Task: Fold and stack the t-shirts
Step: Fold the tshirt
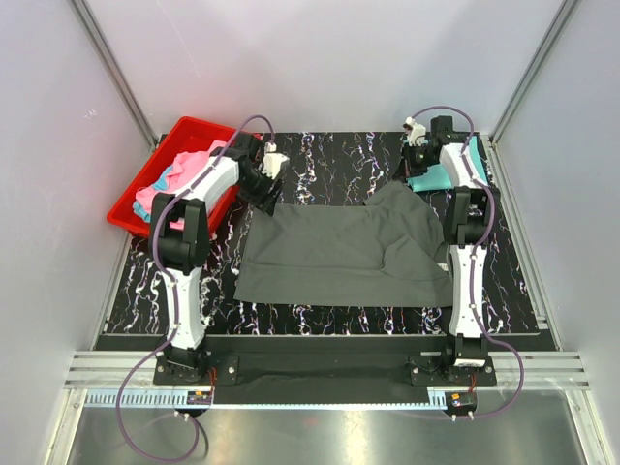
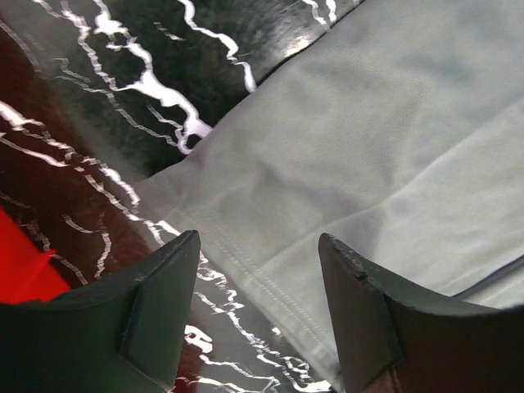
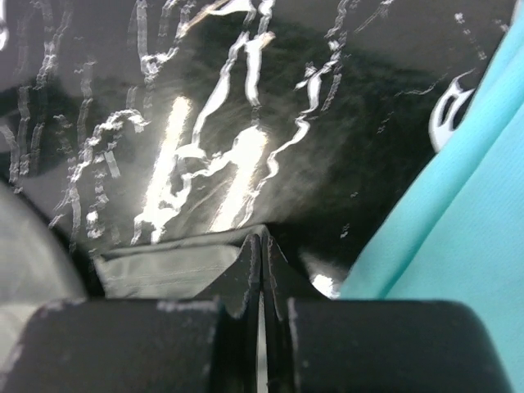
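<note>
A dark charcoal grey t-shirt [image 1: 339, 252] lies spread on the black marbled mat [image 1: 320, 160]. My right gripper [image 1: 399, 176] is shut on the shirt's far right corner, which is pulled up into a peak. In the right wrist view the closed gripper [image 3: 262, 237] pinches the grey cloth's edge [image 3: 164, 266]. My left gripper [image 1: 263, 199] is open just above the shirt's far left corner. In the left wrist view the gripper [image 2: 258, 254] straddles the stitched hem of the grey cloth [image 2: 368, 139]. A folded teal t-shirt [image 1: 431, 180] lies at the far right, close beside the right gripper, and shows in the right wrist view [image 3: 458, 237].
A red plastic bin [image 1: 124, 219] at the far left holds pink [image 1: 199, 167] and light blue [image 1: 172, 176] shirts; its red wall shows in the left wrist view [image 2: 24, 270]. White walls and metal rails enclose the mat.
</note>
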